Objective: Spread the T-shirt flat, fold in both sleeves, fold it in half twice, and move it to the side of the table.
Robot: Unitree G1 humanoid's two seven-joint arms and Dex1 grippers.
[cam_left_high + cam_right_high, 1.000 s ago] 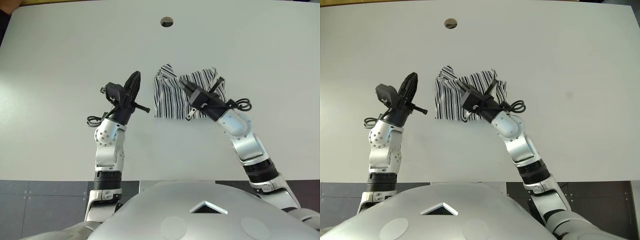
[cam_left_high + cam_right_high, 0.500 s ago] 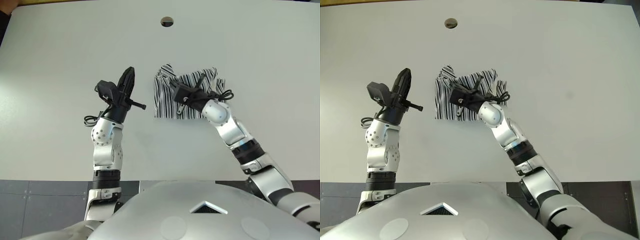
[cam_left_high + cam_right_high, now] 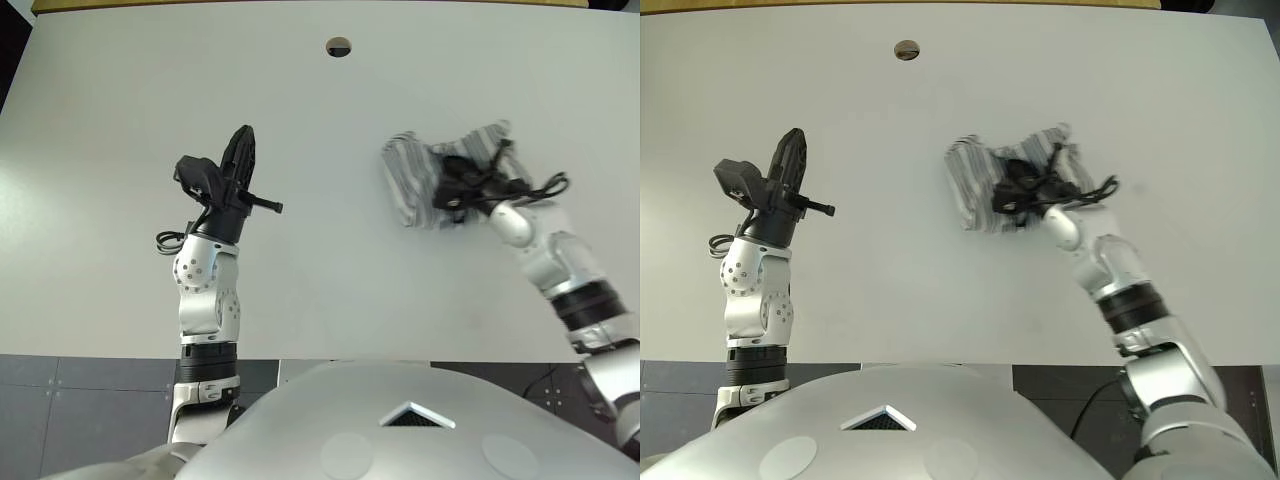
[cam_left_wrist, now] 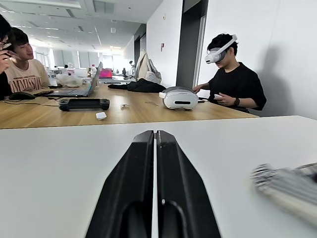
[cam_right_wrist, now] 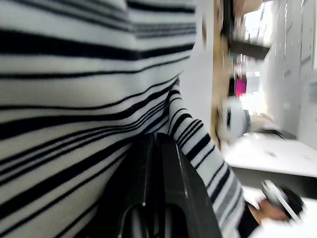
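At the closed right fingers' [image 5: 171, 188] tips, T-shirt [image 3: 410, 175]

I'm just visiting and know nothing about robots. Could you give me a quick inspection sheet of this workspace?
Surface: white table, round hole near its far edge.
Job's things: striped T-shirt, folded up, on the right side.
Clutter: nothing seen.
Grippers: left gripper raised, jaws shut, empty; right gripper, jaws shut on the T-shirt.
Cables: black cable loops at both wrists.
Surroundings: wooden desk with a laptop behind.
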